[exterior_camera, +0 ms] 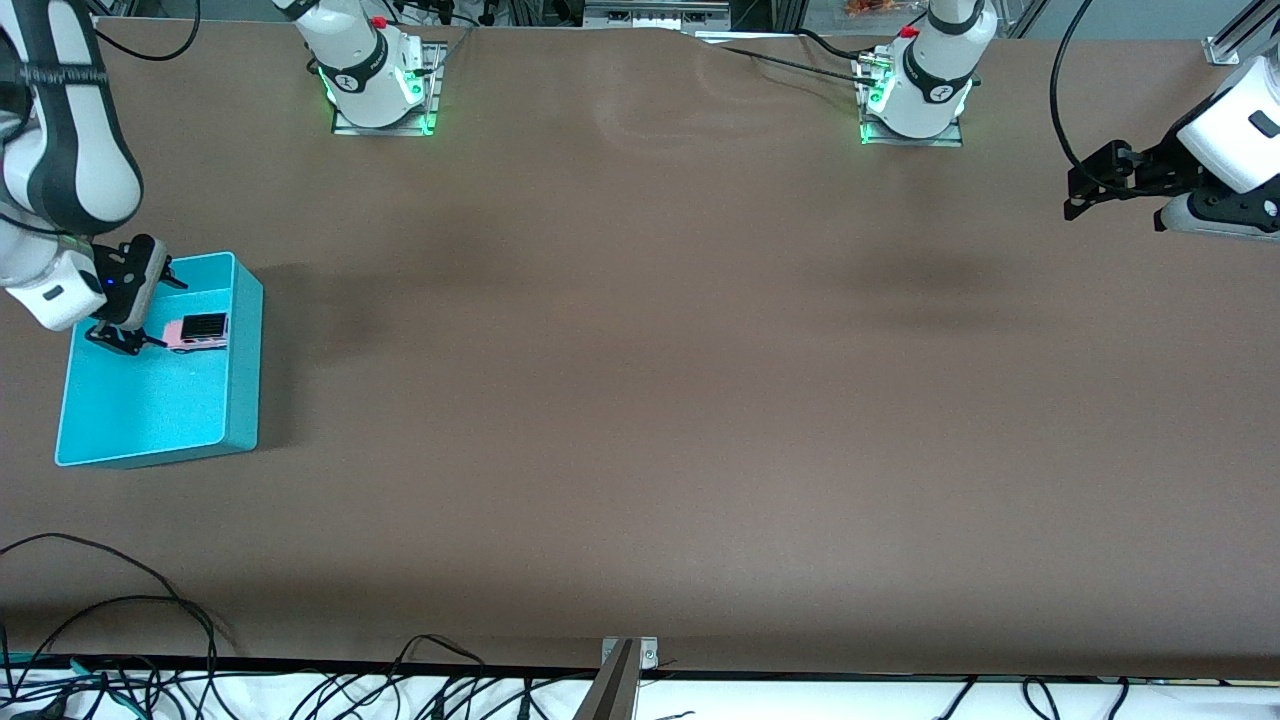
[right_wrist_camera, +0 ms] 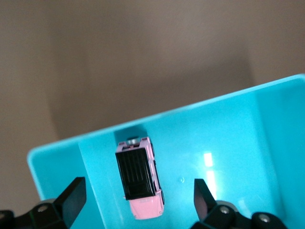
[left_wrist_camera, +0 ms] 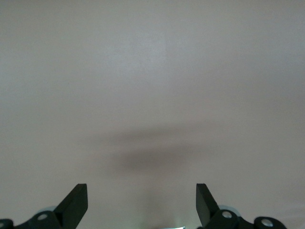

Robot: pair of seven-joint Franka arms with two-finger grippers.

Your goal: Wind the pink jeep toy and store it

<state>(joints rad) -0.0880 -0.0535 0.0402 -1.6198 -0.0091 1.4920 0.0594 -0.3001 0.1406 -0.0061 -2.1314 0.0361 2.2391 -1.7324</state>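
The pink jeep toy point(exterior_camera: 198, 331) with its black roof lies on the floor of the teal bin point(exterior_camera: 246, 360), close to the bin's wall toward the table's middle. It also shows in the right wrist view point(right_wrist_camera: 139, 177), between the fingers but apart from them. My right gripper point(exterior_camera: 122, 338) is open over the bin, beside the jeep and holding nothing. My left gripper point(exterior_camera: 1085, 188) is open and empty, up in the air over the left arm's end of the table; its fingers point(left_wrist_camera: 76, 204) show only bare table.
The teal bin stands at the right arm's end of the table point(exterior_camera: 640, 400). Loose black cables point(exterior_camera: 120, 620) lie along the table edge nearest the front camera. The two arm bases point(exterior_camera: 380, 80) stand at the edge farthest from it.
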